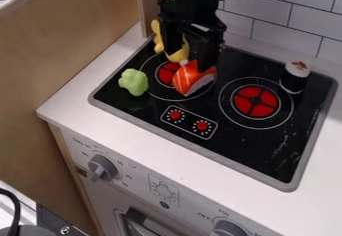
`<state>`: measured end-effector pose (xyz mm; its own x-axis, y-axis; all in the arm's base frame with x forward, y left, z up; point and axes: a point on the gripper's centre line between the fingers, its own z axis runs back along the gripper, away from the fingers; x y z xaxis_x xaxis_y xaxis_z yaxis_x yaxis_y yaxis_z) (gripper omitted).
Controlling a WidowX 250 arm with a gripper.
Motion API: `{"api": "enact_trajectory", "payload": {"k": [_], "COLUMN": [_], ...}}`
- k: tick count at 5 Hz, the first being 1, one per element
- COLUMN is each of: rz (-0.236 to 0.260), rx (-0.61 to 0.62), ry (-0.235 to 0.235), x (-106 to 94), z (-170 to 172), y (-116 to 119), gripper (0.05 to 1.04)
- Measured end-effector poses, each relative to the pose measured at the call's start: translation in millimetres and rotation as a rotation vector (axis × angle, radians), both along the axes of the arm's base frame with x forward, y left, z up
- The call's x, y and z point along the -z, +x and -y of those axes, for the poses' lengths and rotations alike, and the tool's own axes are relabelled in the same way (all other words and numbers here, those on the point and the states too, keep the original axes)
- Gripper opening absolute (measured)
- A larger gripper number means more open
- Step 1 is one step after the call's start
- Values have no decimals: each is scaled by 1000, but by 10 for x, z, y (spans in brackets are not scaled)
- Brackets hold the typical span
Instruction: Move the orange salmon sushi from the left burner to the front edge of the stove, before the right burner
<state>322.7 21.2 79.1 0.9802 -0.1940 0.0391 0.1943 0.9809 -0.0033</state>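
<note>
The black gripper (190, 60) hangs over the back left burner with its two fingers apart. Just below its tips, an orange toy with white stripes and a pale side (190, 78) lies on the burner; whether they touch, I cannot tell. A yellow toy (179, 55) is behind and left of the orange one, partly hidden by the left finger. To the left, a light green toy (134, 82) rests on the black stovetop. A black and white roll-shaped toy (295, 77) stands upright near the stovetop's right back edge.
The black stovetop (234, 142) has a grey rim and a right burner (255, 101). White counter (100, 122) surrounds it. A wooden panel (73, 40) rises at the left, a tiled wall (287, 10) behind. Knobs (102, 167) are on the front.
</note>
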Motion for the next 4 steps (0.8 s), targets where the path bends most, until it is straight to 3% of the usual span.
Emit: {"api": "enact_trajectory", "payload": {"k": [1, 4], "rz": [-19, -25], "rx": [-17, -5], "ry": [-51, -81], "x": [61, 258], "z": [5, 38], "y": [37, -13], "gripper": [999, 999]}}
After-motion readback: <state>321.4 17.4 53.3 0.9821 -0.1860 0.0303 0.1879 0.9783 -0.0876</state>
